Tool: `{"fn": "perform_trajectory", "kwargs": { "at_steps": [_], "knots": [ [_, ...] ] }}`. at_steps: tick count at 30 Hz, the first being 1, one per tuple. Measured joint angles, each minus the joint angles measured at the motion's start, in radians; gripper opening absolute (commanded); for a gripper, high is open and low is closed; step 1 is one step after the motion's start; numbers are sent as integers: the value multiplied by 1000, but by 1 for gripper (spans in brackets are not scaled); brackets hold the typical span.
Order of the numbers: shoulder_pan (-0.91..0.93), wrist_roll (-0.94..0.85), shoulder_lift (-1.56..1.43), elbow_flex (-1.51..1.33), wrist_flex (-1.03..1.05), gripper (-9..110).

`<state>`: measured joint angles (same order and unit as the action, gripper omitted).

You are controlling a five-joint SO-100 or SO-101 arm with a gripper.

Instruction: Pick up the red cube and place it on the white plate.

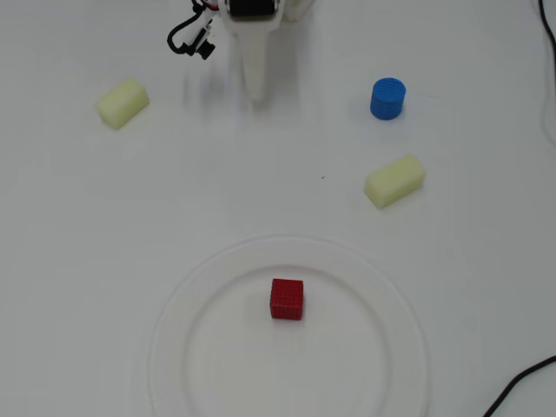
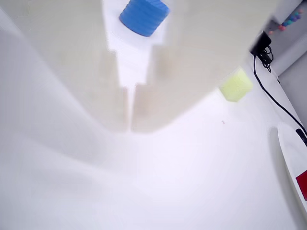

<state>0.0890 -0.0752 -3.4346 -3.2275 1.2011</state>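
Observation:
The red cube [image 1: 287,299] sits on the white plate [image 1: 217,287] near the plate's middle, at the bottom of the overhead view. In the wrist view only a corner of the cube [image 2: 303,184] and the plate's rim [image 2: 288,153] show at the right edge. My gripper [image 1: 255,87] is at the top of the overhead view, far from the plate, pointing down at the table. In the wrist view its pale fingers [image 2: 128,125] meet at the tips with nothing between them.
A blue cylinder [image 1: 387,98] stands right of the gripper. One pale yellow block [image 1: 394,181] lies below it, another [image 1: 122,102] at the left. Black cables run at the right edge [image 1: 521,382] and by the arm [image 1: 187,39].

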Motion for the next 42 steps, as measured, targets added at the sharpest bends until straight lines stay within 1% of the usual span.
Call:
{"fn": "perform_trajectory", "kwargs": {
  "at_steps": [6, 12, 20, 28, 30, 31, 42],
  "knots": [
    [2, 9, 0, 0, 0, 0],
    [101, 110, 0, 0, 0, 0],
    [117, 115, 0, 0, 0, 0],
    [18, 29, 0, 0, 0, 0],
    [-18, 3, 0, 0, 0, 4],
    [-18, -5, 0, 0, 0, 6],
    [-23, -14, 0, 0, 0, 6]
  ]
}}
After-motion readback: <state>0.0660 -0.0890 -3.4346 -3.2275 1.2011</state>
